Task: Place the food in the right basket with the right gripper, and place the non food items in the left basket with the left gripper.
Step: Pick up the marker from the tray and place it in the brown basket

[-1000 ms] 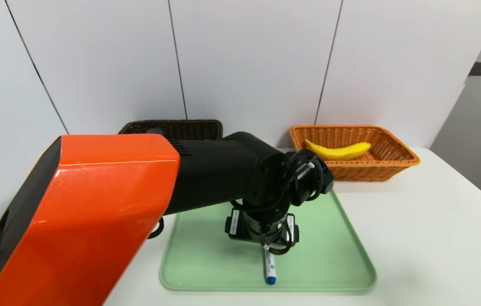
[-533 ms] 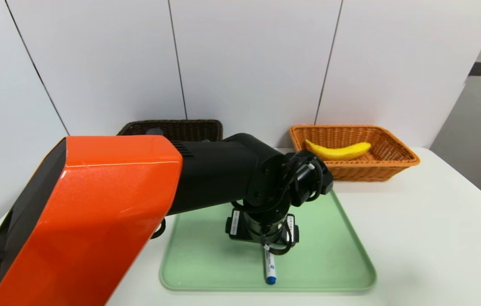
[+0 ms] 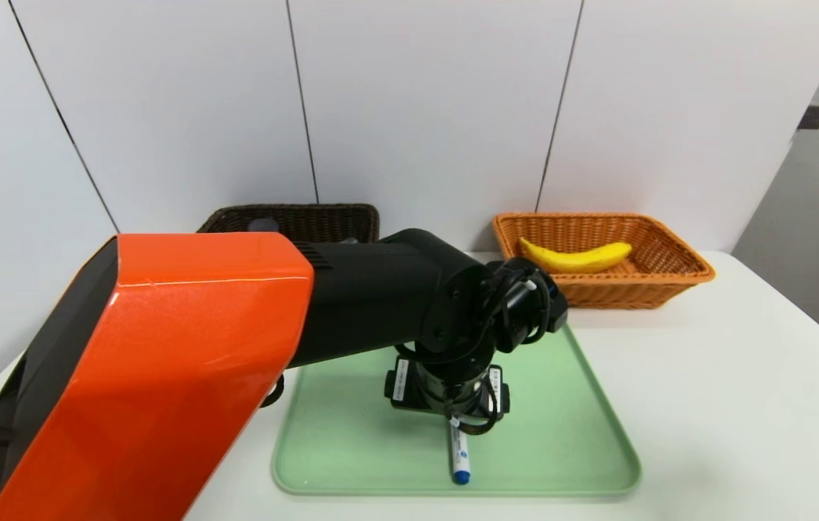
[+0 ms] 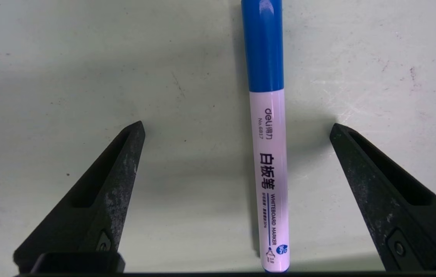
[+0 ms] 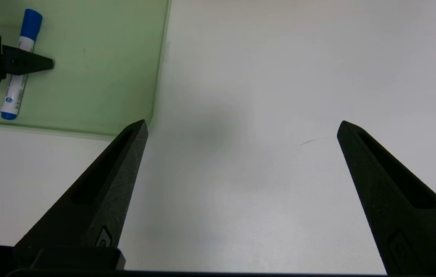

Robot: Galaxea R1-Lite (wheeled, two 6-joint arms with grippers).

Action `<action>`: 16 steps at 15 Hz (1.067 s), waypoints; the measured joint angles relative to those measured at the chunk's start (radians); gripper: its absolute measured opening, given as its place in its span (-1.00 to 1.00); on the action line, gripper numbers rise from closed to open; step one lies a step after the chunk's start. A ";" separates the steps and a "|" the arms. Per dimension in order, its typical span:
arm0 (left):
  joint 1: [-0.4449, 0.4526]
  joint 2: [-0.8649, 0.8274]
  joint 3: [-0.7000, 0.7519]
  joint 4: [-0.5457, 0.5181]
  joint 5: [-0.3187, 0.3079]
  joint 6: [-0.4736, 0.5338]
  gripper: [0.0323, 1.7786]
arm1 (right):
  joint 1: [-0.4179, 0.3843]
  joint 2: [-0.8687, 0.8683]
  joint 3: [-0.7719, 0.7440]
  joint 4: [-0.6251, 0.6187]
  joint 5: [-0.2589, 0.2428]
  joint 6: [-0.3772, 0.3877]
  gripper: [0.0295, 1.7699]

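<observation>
The left gripper hangs over the green tray, its fingers spread wide, with the marker lying between them. The head view hides those fingers and the marker's upper part beneath the black wrist; the left wrist view bares its smooth blue cap and printed white barrel. Only the head view shows the banana, curved and yellow, inside the flared, woven orange basket beyond the gripper, and the dark woven basket, partly behind the arm. The right gripper stands wide over the plain white table, beside the tray.
</observation>
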 joint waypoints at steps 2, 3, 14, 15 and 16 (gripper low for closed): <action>0.001 0.000 0.000 0.000 0.001 0.000 0.90 | 0.000 0.000 0.000 -0.001 0.001 -0.001 0.92; 0.001 0.000 0.000 0.001 0.001 0.000 0.79 | 0.000 0.000 0.000 -0.001 0.001 -0.001 0.92; 0.001 0.009 0.000 0.001 0.001 0.001 -0.84 | 0.000 -0.008 0.000 -0.001 0.001 -0.003 0.92; 0.001 0.008 0.000 0.002 0.001 0.000 -0.84 | 0.000 -0.008 0.000 -0.001 0.001 -0.003 0.92; 0.001 0.008 0.000 0.003 0.001 0.000 -0.84 | 0.000 -0.008 0.000 -0.001 0.001 -0.003 0.92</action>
